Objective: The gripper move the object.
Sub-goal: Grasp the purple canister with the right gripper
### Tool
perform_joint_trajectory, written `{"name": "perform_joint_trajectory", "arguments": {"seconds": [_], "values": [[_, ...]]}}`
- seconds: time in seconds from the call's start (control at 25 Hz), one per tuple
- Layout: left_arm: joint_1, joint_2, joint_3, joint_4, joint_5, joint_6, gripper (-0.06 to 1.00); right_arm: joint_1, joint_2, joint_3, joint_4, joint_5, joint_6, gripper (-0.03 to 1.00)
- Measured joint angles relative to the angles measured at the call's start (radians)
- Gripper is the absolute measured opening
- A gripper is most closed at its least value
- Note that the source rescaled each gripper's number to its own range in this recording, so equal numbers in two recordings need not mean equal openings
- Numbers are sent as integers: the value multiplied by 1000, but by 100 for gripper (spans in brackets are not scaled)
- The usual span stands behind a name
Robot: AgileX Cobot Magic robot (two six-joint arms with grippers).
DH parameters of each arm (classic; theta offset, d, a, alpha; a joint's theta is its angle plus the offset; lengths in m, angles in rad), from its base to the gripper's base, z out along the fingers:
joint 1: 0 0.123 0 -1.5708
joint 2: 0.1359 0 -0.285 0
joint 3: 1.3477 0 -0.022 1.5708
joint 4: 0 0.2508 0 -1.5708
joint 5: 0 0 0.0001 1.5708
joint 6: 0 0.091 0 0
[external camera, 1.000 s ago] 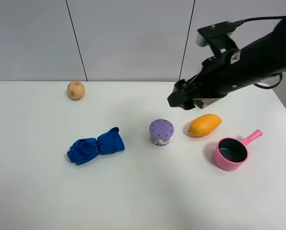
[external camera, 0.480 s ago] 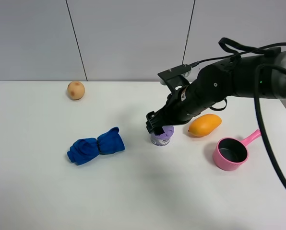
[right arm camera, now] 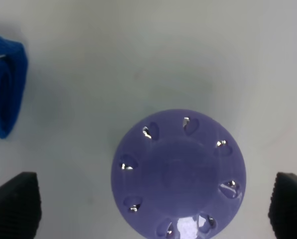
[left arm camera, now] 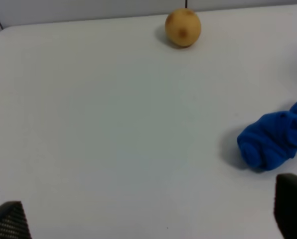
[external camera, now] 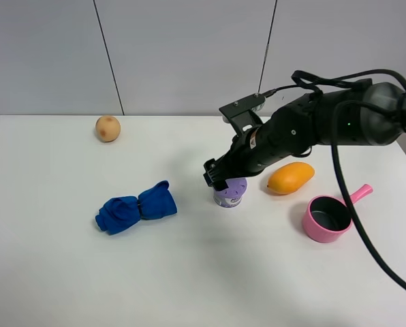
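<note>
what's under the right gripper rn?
The lilac-lidded container, upright on the white table. The right gripper hangs over it, jaws wide to either side, not touching the lid. The lid covers the contents; from the high camera the gripper hides part of the lid.

Tan round fruit, crumpled blue cloth, white table

Open table separates the object from the blue cloth; the mango stands near its other side, saucepan beyond.
</note>
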Motion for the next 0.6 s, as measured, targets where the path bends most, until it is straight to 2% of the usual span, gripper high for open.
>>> {"name": "perform_joint_trajectory", "arguments": {"seconds": [0.16,0.6], "values": [[0,0,0,0,0,1,100,0,39,0,0,-12,0,82],[0,0,0,0,0,1,100,0,86,-2,-1,-89,0,83]]}}
